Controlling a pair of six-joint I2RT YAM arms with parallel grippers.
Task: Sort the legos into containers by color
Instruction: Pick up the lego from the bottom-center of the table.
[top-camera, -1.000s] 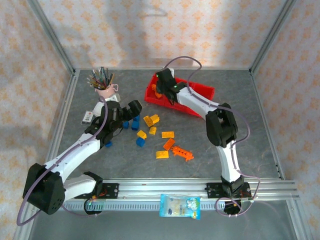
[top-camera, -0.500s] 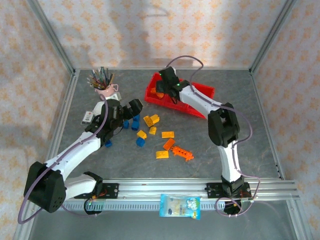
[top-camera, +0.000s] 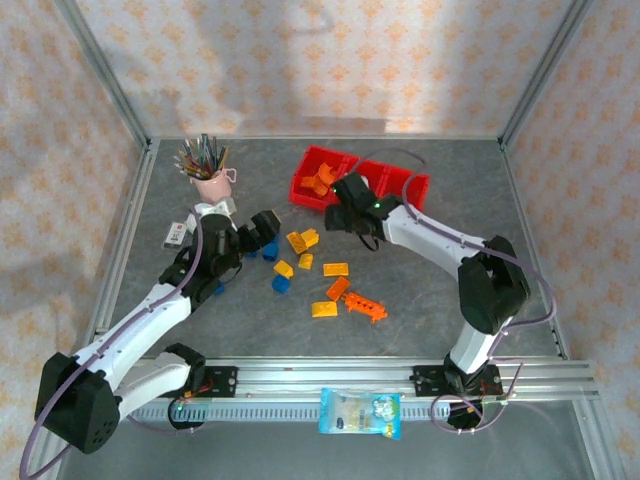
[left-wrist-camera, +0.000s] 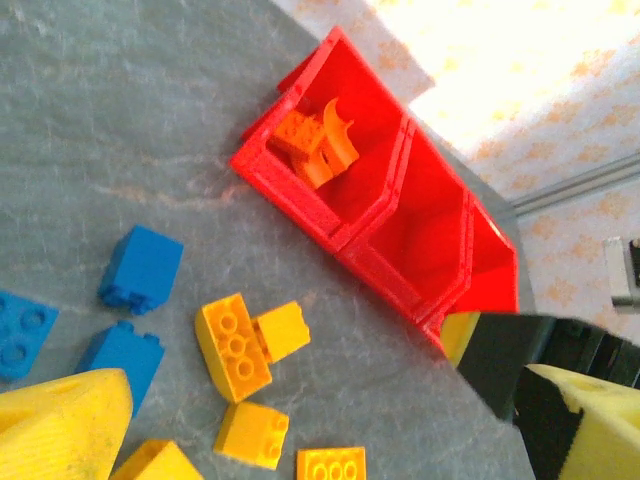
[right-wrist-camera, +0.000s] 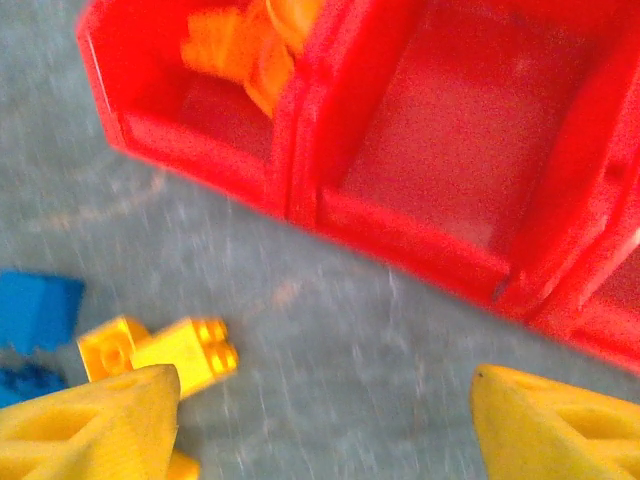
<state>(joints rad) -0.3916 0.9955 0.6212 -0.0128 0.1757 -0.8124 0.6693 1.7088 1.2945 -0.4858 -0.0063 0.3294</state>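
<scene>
Loose legos on table: orange nearest the bases, yellow and blue behind. Left gripper spread wide, just beside the blue ones; right gripper also spread, near front of the containers. Farthest back, orange pieces lie in the left bin

Orange legos lie in one end of the red containers.

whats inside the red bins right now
The end compartment of the red bins holds orange bricks, one a curved arch. The middle compartment looks bare. The far compartment is partly covered at its near corner, so its floor cannot be fully checked.
</scene>
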